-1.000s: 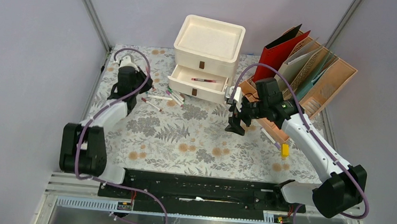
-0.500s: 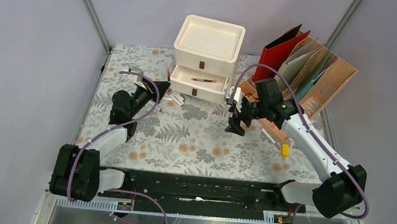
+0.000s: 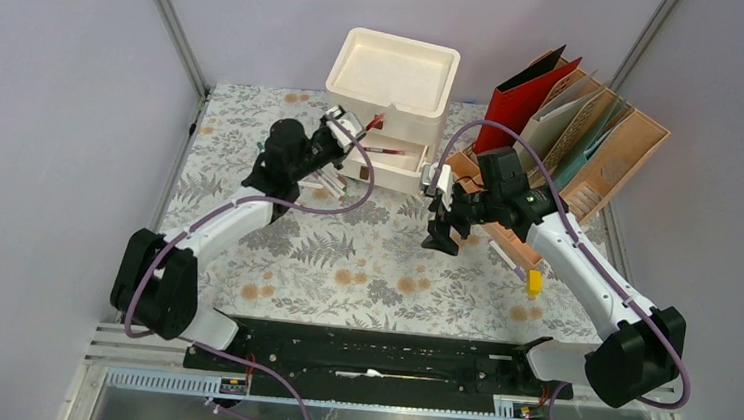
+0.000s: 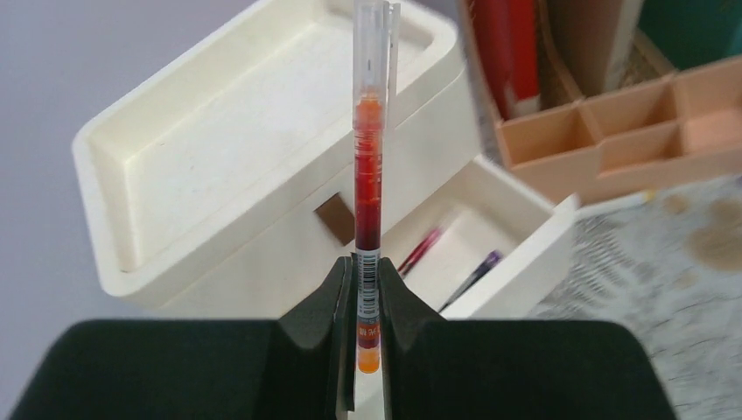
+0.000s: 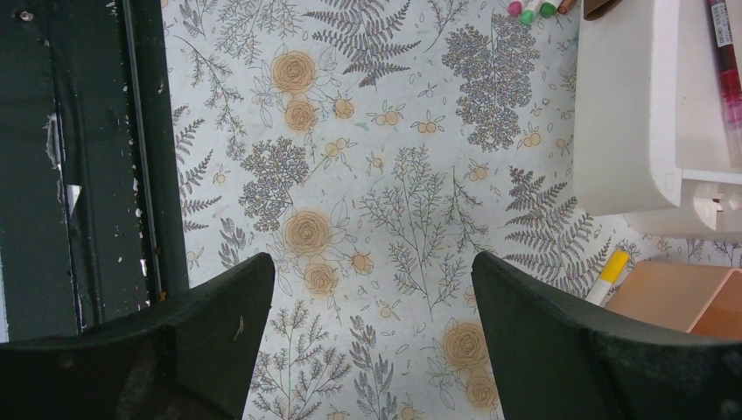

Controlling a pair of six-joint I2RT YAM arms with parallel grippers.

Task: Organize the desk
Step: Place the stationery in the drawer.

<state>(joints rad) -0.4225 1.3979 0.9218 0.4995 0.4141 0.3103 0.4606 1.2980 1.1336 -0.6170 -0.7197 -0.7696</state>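
Observation:
My left gripper [image 3: 347, 128] is shut on a red pen [image 4: 368, 175], which stands up between the fingers [image 4: 337, 297] with its clear cap end on top. It hovers just in front of the white drawer box [image 3: 394, 71]. The box's lower drawer [image 4: 499, 219] is pulled open and holds a red pen [image 4: 422, 251] and a purple pen [image 4: 472, 276]. My right gripper [image 3: 441, 238] hangs open over the desk [image 3: 364, 260], with only the fern cloth [image 5: 394, 175] between its fingers.
Several loose pens [image 3: 325, 181] lie on the cloth in front of the drawer. A peach file organizer [image 3: 574, 136] with a red folder and others stands at the back right. A yellow marker [image 3: 534, 281] lies beside its base.
My left arm has swung from the desk's back left to the right, carrying the red pen up to the open drawer. The right arm has not moved.

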